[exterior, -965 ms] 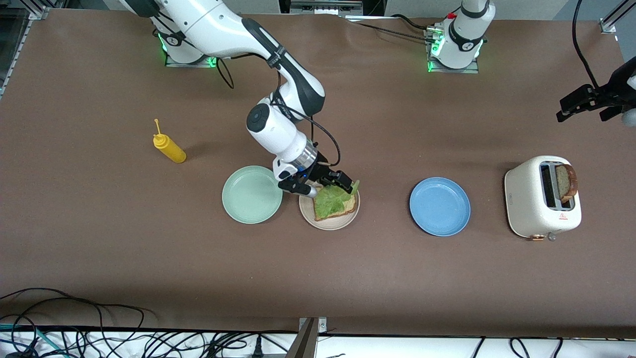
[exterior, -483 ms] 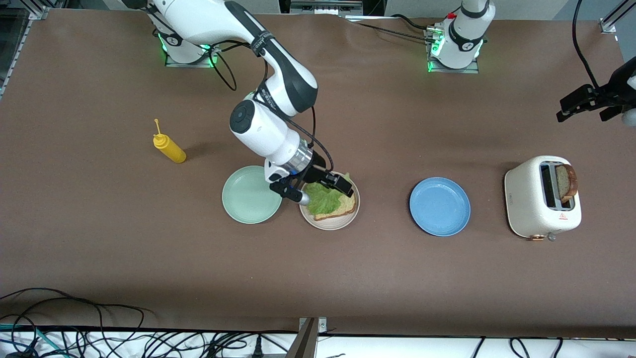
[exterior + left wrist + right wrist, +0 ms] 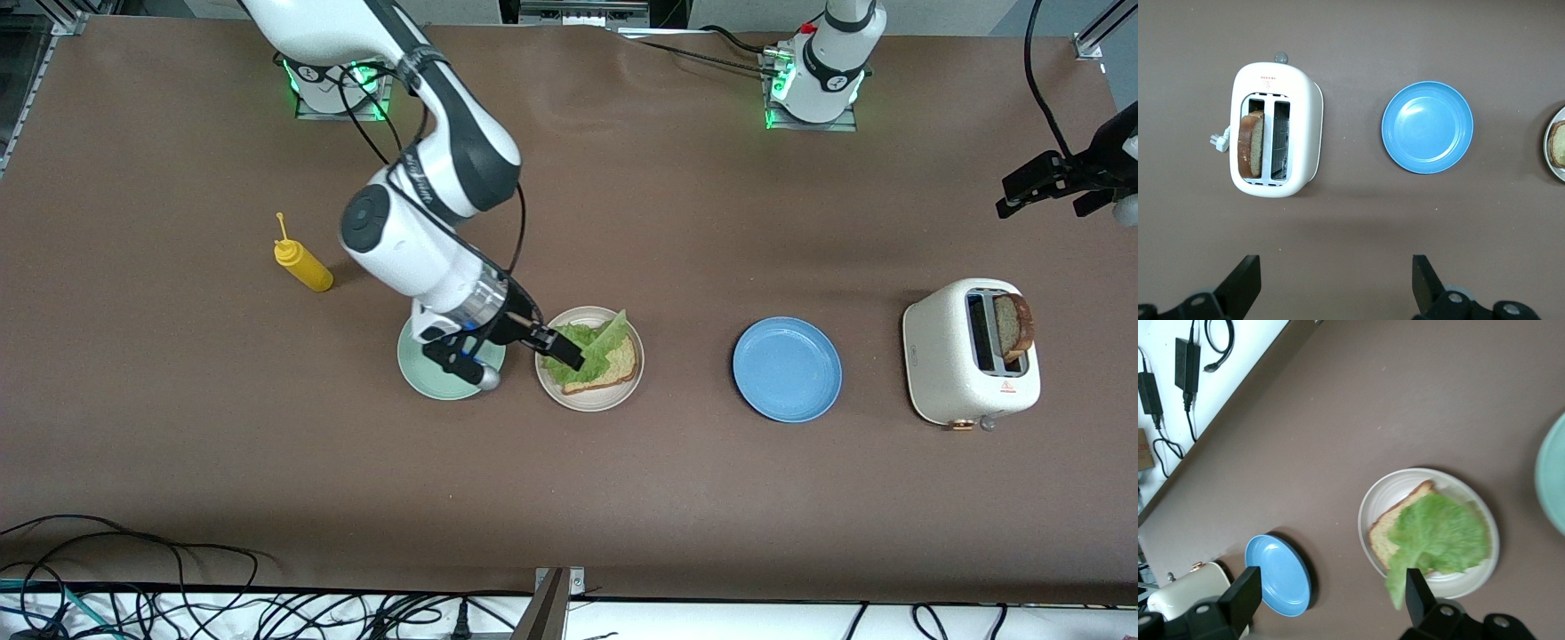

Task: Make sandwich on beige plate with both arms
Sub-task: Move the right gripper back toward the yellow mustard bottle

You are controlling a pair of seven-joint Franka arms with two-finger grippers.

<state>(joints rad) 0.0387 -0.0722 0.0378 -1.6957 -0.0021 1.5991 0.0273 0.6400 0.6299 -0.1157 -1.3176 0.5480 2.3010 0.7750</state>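
The beige plate [image 3: 591,404] holds one brown bread slice [image 3: 621,366] with a ruffled green lettuce leaf [image 3: 587,351] on it, one edge of the leaf curled up. My right gripper [image 3: 509,354] is open and empty, high between the mint green plate and the beige plate, one finger over the leaf's edge. In the right wrist view the lettuce [image 3: 1438,533] covers most of the bread [image 3: 1383,539]. A second bread slice [image 3: 1013,324] stands in the toaster [image 3: 956,356]. My left gripper [image 3: 1053,182] waits open, high over the left arm's end of the table.
A mint green plate [image 3: 418,378] lies beside the beige plate toward the right arm's end. A blue plate [image 3: 787,369] lies between the beige plate and the toaster. A yellow squeeze bottle [image 3: 304,265] stands farther from the front camera than the mint plate. Cables run along the table's near edge.
My right gripper has drawn back from over the beige plate toward the mint green plate, leaving the lettuce on the bread. The left arm has not moved.
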